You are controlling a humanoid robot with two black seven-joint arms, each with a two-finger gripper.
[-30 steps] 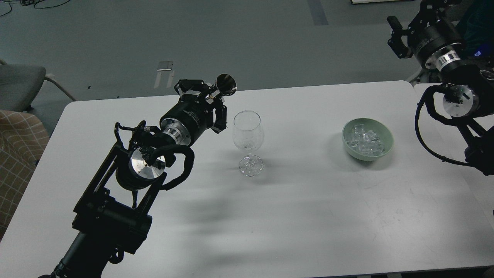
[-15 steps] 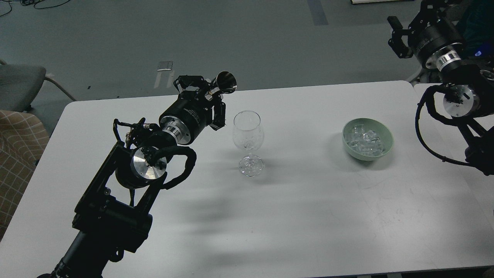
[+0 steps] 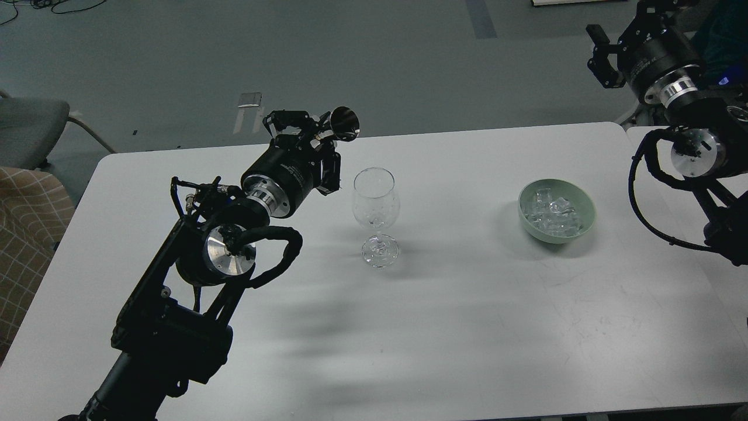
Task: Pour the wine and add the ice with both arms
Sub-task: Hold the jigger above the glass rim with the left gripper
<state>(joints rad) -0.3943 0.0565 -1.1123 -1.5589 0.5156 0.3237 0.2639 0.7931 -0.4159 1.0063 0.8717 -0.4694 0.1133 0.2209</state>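
your left gripper [image 3: 318, 140] is closed on a small metal jigger [image 3: 342, 124], held tilted at 10 o'clock of the wine glass [image 3: 376, 202], its mouth turned toward the glass. you cannot tell whether any wine sits in either one. the glass stands upright on the white table [image 3: 467, 327]. the ice [image 3: 552, 213] lies heaped in a green bowl [image 3: 584, 225] at 3 o'clock of the glass. your right gripper [image 3: 601, 55] hangs raised at 1 o'clock of the bowl; its opening cannot be judged.

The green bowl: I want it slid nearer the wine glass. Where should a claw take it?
Pinch the green bowl at its thin rim, coming from above on its right side, nearest the right claw. Its rounded wall offers no flat grip, and ice fills the middle.
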